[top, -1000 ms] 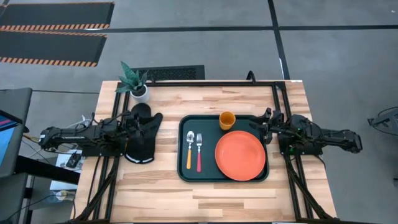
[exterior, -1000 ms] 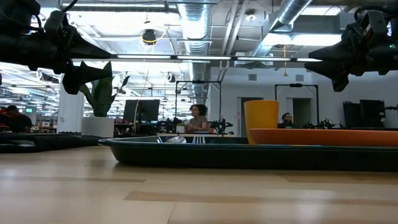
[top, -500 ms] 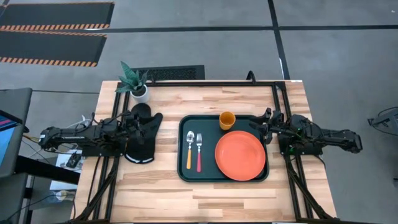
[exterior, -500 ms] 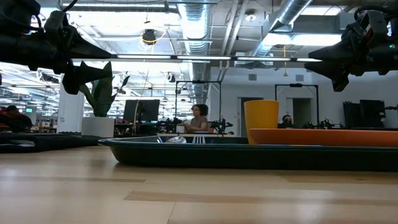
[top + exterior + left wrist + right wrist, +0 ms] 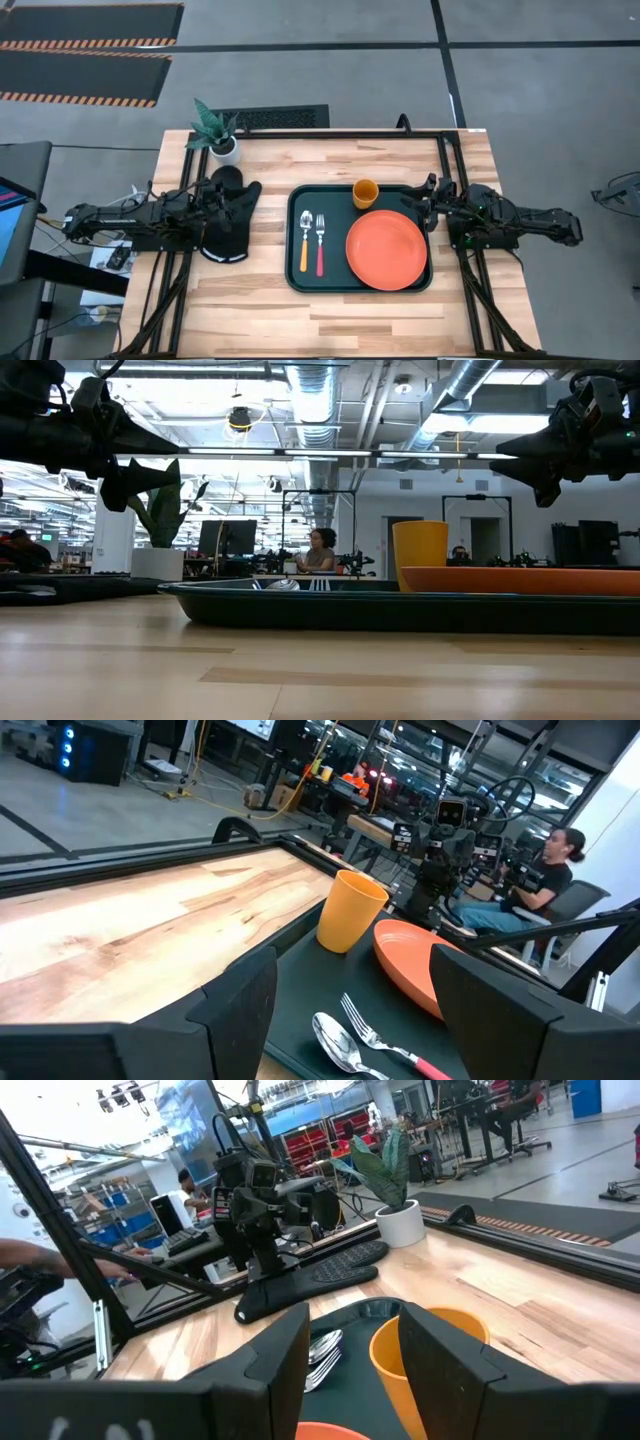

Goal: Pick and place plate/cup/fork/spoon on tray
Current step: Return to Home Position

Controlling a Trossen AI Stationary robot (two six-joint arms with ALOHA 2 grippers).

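Note:
The dark tray [image 5: 300, 200] lies at the table's middle. On it lie the orange-red plate [image 5: 386, 250] at the right, the orange-yellow cup [image 5: 365, 193] upright at the far side, and the orange-handled spoon [image 5: 305, 242] beside the red-handled fork [image 5: 320, 248] at the left. My left gripper [image 5: 228, 203] hovers open and empty over a black oven mitt, left of the tray. My right gripper [image 5: 420, 202] hovers open and empty over the tray's right rim, near the cup and plate. The left wrist view shows the cup [image 5: 350, 910], plate [image 5: 420, 965], spoon [image 5: 335, 1040] and fork [image 5: 375, 1035].
A black oven mitt [image 5: 232, 228] lies left of the tray under my left gripper. A potted plant [image 5: 220, 135] stands at the far left corner. Bare wood lies along the table's near side [image 5: 330, 320]. People sit in the room beyond the table [image 5: 320, 550].

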